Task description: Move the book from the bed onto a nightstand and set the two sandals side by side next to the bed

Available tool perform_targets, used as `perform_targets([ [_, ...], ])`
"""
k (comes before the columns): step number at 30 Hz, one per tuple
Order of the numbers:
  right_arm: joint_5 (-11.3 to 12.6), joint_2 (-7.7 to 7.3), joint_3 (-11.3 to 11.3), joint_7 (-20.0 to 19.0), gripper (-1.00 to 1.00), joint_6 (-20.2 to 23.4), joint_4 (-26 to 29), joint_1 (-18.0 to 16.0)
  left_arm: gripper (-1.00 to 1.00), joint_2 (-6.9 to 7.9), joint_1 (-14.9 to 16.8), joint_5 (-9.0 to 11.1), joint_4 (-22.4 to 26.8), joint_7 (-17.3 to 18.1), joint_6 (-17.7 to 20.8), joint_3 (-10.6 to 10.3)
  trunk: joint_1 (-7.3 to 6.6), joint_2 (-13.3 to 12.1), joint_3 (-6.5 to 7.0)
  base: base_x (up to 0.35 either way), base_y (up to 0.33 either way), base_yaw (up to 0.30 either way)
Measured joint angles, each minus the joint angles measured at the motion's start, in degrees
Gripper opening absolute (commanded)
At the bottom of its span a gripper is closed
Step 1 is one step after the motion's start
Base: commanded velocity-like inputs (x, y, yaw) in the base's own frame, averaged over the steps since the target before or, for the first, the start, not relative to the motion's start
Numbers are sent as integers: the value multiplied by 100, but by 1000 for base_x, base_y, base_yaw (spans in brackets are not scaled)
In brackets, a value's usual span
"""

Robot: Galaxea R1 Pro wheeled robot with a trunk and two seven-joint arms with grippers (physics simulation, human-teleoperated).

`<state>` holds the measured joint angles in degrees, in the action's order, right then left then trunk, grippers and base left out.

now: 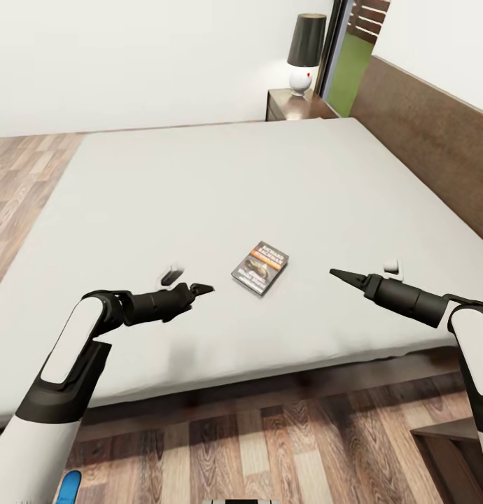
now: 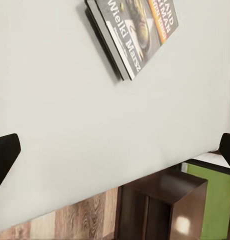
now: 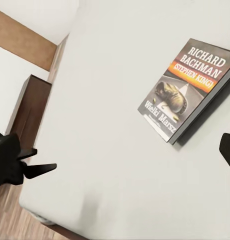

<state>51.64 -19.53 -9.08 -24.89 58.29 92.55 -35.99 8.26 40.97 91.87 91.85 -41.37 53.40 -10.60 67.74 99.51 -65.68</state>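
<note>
Dark low table [image 1: 457, 437] at floor corner

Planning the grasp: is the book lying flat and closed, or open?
Closed and flat. The book lies cover up on the mattress, title readable, spine and page edge flush, between both claws, touched by neither.

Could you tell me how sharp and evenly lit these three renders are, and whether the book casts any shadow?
Head view: soft even light, the book small, its title unreadable. Right wrist view: cover text crisp, a dark shadow along the book's edge on the bed. Left wrist view: the cover sharp but cropped by the frame.
</note>
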Motion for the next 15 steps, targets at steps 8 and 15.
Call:
perform_targets([
  [8, -20, 4, -7, 56, 100, -9, -2, 0, 100, 14, 552, -15, -443, -734, -14, 53, 0, 0, 75, 3, 2, 0],
  [15, -150, 8, -22, 236, 100, -14, -1, 0, 100, -83, 1477, -18, -1299, -1563, -33, -45, 0, 0, 141, 0, 0, 0],
])
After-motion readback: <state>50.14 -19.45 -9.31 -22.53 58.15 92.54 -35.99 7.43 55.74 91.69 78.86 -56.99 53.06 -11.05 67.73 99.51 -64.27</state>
